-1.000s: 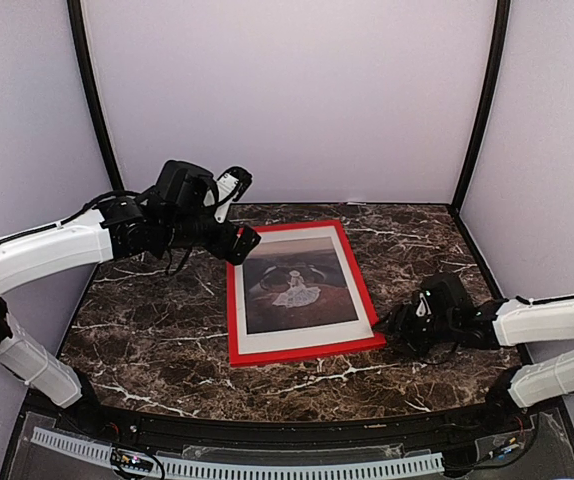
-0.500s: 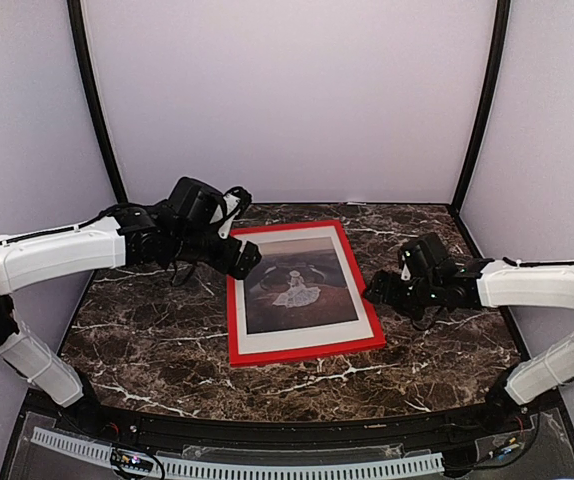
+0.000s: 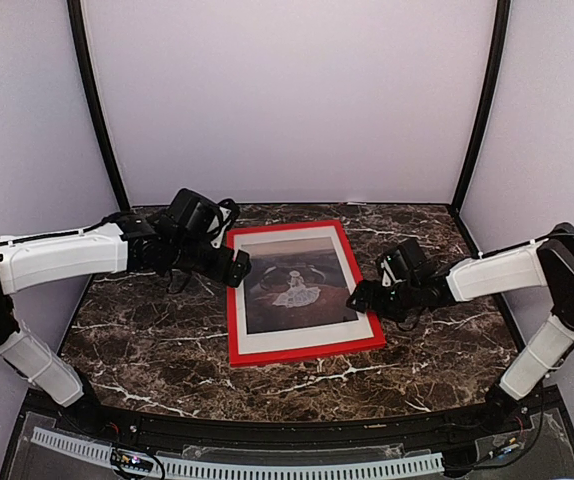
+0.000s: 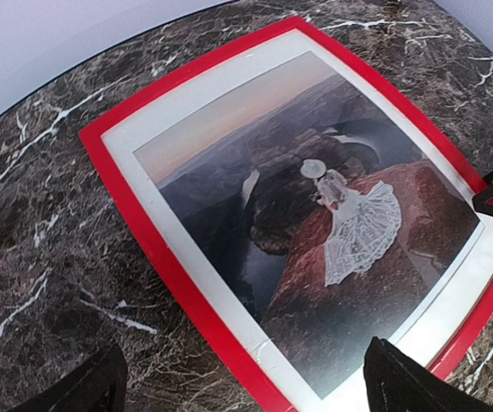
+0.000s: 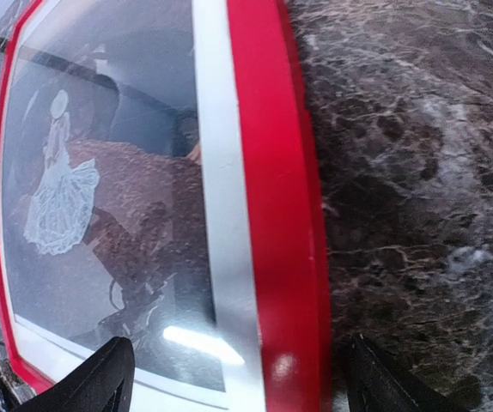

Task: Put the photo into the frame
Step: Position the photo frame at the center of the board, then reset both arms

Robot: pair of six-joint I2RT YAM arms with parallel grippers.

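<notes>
The red frame (image 3: 307, 349) lies flat on the middle of the marble table, and the photo (image 3: 297, 285) lies face up inside it with its white margins showing. My left gripper (image 3: 237, 268) hangs open over the frame's left edge (image 4: 118, 184); its fingers straddle the red rail and the photo (image 4: 315, 215), holding nothing. My right gripper (image 3: 360, 297) is open just above the frame's right rail (image 5: 268, 172), one fingertip over the photo (image 5: 100, 197) and the other over the marble. Nothing sits between the jaws of either gripper (image 4: 242, 386) (image 5: 242, 386).
Dark marble table (image 3: 157, 340) surrounds the frame on all sides. Pale walls and two black corner posts (image 3: 95, 100) close in the back and sides. A white cable channel (image 3: 267, 468) runs along the near edge.
My right arm has swung left from the table's right side to the frame's right edge, its jaws opening wider. My left gripper has dropped lower over the frame's left edge.
</notes>
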